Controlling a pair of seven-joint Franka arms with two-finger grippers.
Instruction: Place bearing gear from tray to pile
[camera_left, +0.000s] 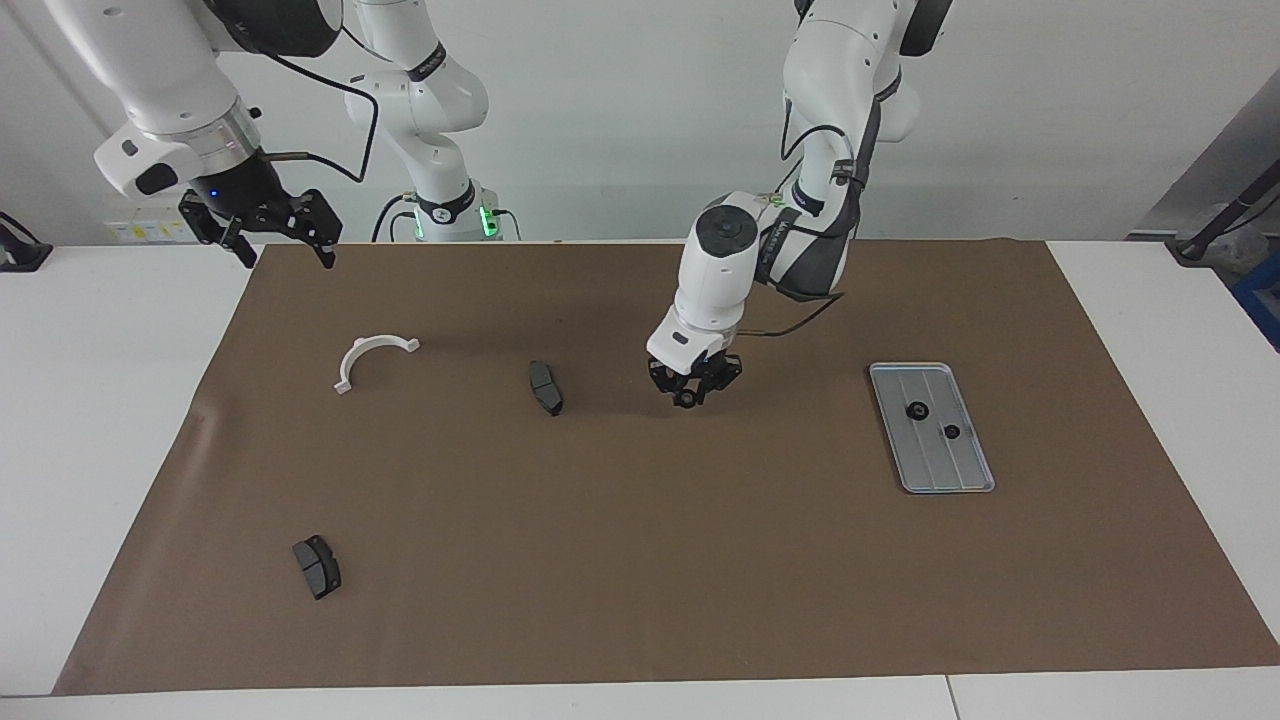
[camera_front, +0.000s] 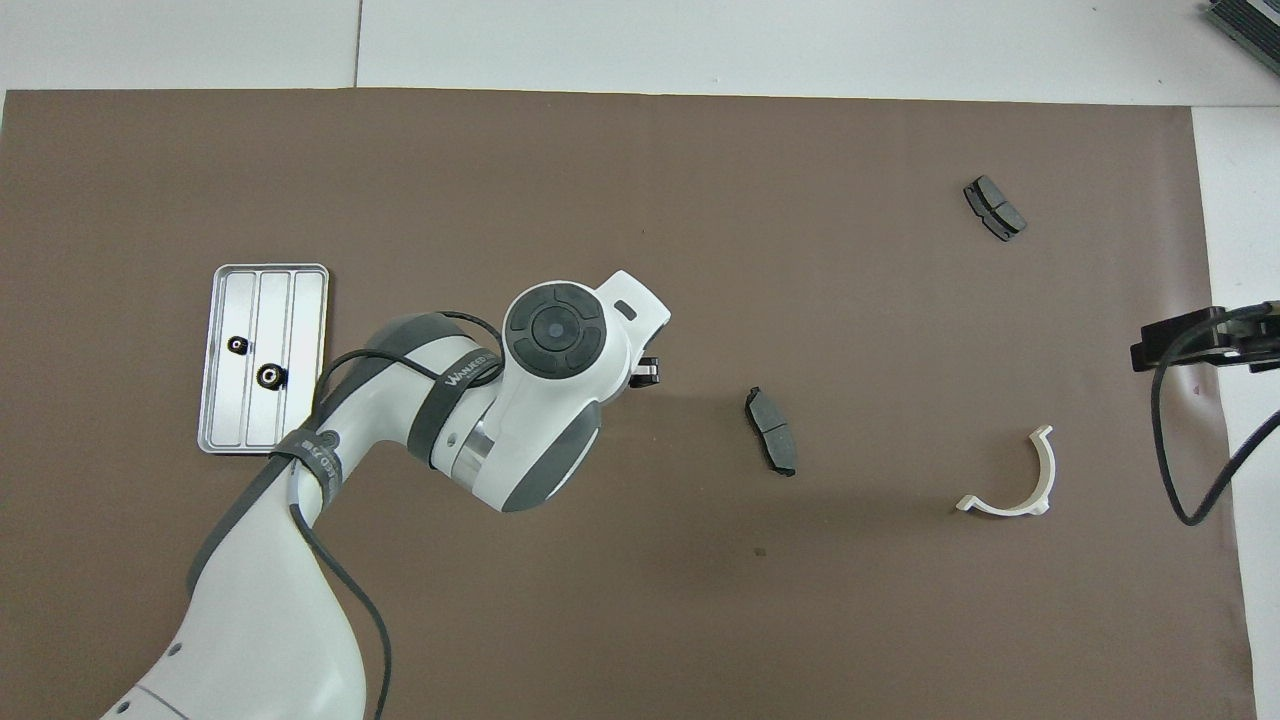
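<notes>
Gear transfer, left arm over the middle of the table.
Left gripper (camera_left: 692, 392) hangs low over the brown mat (camera_left: 640, 600), jaws clamped on a small black bearing gear (camera_left: 688, 400), beside the brake pad (camera_left: 545, 387) at mid-table. Tray (camera_left: 960, 470) lies toward the left arm's end of the table with two gears (camera_left: 915, 410) resting in it. Right gripper (camera_left: 262, 225) waits, jaws apart, above the mat's edge at the right arm's end. White half-ring bracket (camera_left: 372, 358) and second brake pad (camera_left: 317, 566) lie toward that end.
</notes>
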